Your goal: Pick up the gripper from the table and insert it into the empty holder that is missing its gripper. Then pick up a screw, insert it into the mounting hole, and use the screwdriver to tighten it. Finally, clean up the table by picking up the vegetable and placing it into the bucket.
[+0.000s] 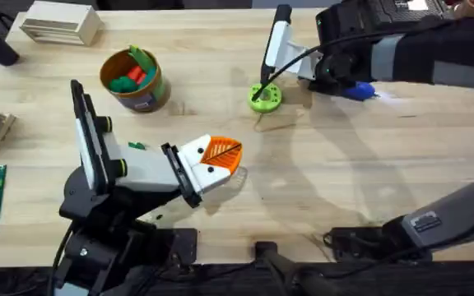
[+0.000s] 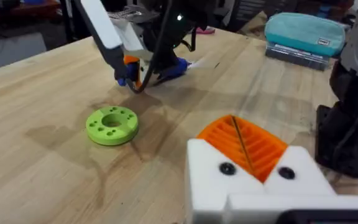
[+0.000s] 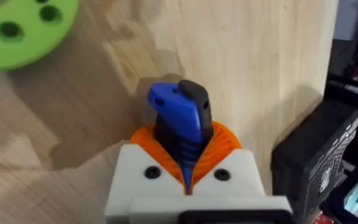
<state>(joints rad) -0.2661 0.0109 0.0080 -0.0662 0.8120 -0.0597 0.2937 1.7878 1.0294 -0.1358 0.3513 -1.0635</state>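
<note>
My right gripper (image 3: 185, 163) is shut on the blue screwdriver (image 3: 180, 115), low over the table (image 1: 385, 156). In the overhead view the screwdriver (image 1: 357, 90) pokes out from under the right arm. My left gripper (image 1: 225, 154) rests low at centre-left, shut, with nothing between its orange ribbed gripper tips (image 2: 244, 144). Both tips sit in white holders (image 2: 210, 174). Each holder shows a dark round spot; I cannot tell hole from screw. The small dark green vegetable (image 1: 137, 145) lies beside the left arm. The bucket (image 1: 148, 97) stands at the back left with green and red toys inside.
A lime-green ring (image 1: 265, 97) with holes lies between the two grippers. A tall white part with a black cable (image 1: 276, 45) rises just behind it. A slatted wooden box (image 1: 60, 25) sits far left, and a black box (image 3: 316, 168) near the right gripper.
</note>
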